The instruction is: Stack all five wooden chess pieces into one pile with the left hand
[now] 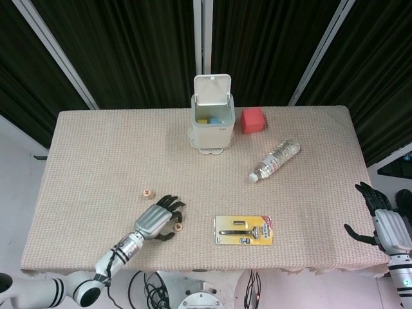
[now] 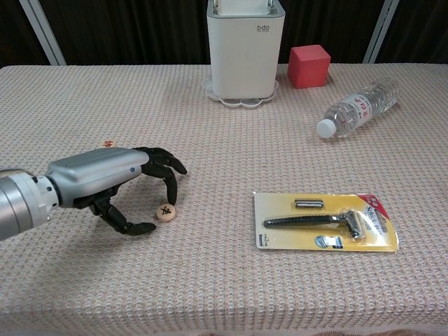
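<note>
A woven beige surface [image 1: 96,148] fronts black curtains [image 1: 129,45]. Left hand [image 2: 119,183] arches, fingers apart, over a chess piece [image 2: 165,211]. Only the head view shows the right hand [image 1: 385,222], spread, lower right.

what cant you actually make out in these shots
- Chess piece count: only two wooden pieces show, one by the left hand at and one at; in the chest view the hand hides most of the second.
- Contact: whether the fingertips touch the near piece, both views.
- Bin contents: only yellow and blue patches, head view.
- Right hand: off the table, absent from the chest view.
</note>
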Controlling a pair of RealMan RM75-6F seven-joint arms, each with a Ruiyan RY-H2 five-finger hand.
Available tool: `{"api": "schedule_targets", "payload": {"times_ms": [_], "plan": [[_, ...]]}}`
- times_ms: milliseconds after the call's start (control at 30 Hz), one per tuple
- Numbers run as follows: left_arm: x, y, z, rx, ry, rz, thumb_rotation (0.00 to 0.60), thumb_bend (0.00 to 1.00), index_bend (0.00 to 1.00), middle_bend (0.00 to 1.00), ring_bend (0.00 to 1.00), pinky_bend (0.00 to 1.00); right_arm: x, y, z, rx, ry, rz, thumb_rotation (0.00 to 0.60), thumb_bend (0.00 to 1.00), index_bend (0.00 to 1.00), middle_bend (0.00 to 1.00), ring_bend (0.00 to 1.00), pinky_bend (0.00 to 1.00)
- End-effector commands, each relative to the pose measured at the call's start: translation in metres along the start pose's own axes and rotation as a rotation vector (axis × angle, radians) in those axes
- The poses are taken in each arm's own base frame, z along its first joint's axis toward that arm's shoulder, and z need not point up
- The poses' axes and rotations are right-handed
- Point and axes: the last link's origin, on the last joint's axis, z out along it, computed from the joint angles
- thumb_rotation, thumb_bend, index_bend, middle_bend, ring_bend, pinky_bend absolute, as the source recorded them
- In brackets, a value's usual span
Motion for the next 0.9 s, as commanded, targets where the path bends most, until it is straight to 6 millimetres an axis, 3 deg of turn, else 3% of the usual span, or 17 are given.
{"api": "schedule_targets", "payload": {"times_ms": [33, 900], "plan": [[-0.0005, 0.0007, 0.0002, -0.003, -0.002, 0.0, 0.6, 0.27, 0.42, 0.11, 0.0, 0.0, -0.0004, -0.0002, 0.0001, 0.0, -0.002, -0.001, 0.6, 0.2, 0.0, 0.0, 0.0, 0.0], [-0.0023, 0.0004, -0.0011, 0.0, -0.003, -0.012, 0.6, 0.29, 0.48, 0.12, 0.0, 0.0, -0.0022, -0.001, -0.0012, 0.001, -0.008, -0.003, 0.6, 0.2, 0.0, 0.0, 0.0, 0.0]]}}
